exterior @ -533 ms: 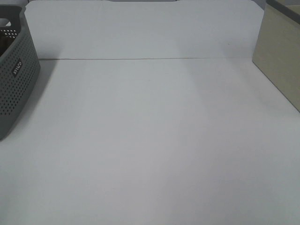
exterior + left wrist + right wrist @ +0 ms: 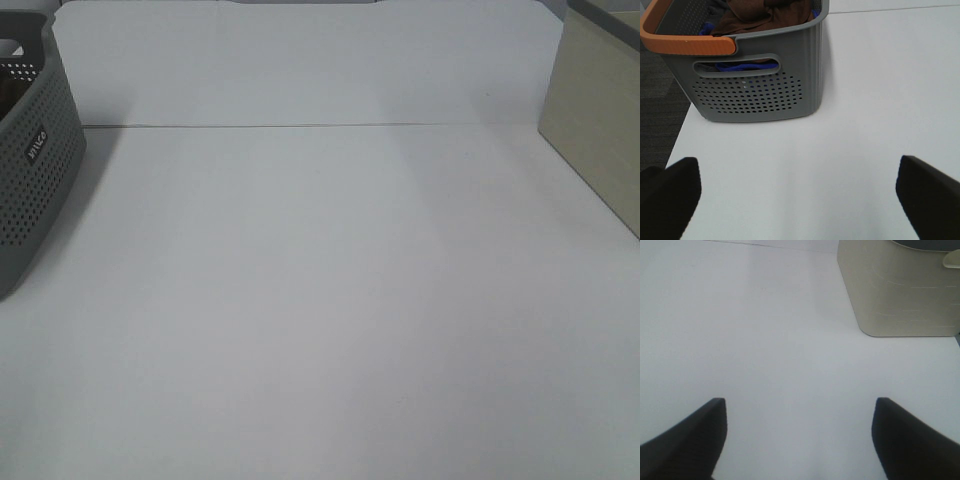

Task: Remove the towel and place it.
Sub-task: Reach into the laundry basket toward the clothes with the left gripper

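The dark brown towel (image 2: 765, 12) lies bunched inside the grey perforated basket (image 2: 760, 95), over some blue cloth (image 2: 747, 66). The basket has an orange handle (image 2: 687, 42) and shows at the left edge of the exterior view (image 2: 30, 170). My left gripper (image 2: 797, 192) is open and empty, a short way in front of the basket above the white table. My right gripper (image 2: 799, 432) is open and empty over bare table. Neither gripper shows in the exterior view.
A beige bin (image 2: 900, 290) stands ahead of my right gripper and at the right edge of the exterior view (image 2: 595, 120). A white backboard (image 2: 300, 60) closes the table's far side. Dark floor (image 2: 657, 115) lies beyond the table's left edge.
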{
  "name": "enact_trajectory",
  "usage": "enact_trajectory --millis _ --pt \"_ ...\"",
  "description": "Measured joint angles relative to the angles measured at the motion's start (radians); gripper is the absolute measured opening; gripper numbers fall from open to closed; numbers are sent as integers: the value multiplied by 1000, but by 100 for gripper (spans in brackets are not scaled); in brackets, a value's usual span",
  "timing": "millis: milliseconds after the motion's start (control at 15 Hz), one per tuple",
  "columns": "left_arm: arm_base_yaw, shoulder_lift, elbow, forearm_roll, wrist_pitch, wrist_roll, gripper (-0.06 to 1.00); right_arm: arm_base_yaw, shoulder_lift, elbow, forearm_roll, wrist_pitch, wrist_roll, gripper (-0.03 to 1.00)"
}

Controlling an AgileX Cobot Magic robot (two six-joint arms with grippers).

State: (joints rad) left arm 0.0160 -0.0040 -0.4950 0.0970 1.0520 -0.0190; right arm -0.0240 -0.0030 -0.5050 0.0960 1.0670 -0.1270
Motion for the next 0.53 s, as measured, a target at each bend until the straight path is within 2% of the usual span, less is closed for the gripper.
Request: enact_trajectory --millis 533 --pt "0 0 0 0 0 0 99 0 0 0 0 0 0 77"
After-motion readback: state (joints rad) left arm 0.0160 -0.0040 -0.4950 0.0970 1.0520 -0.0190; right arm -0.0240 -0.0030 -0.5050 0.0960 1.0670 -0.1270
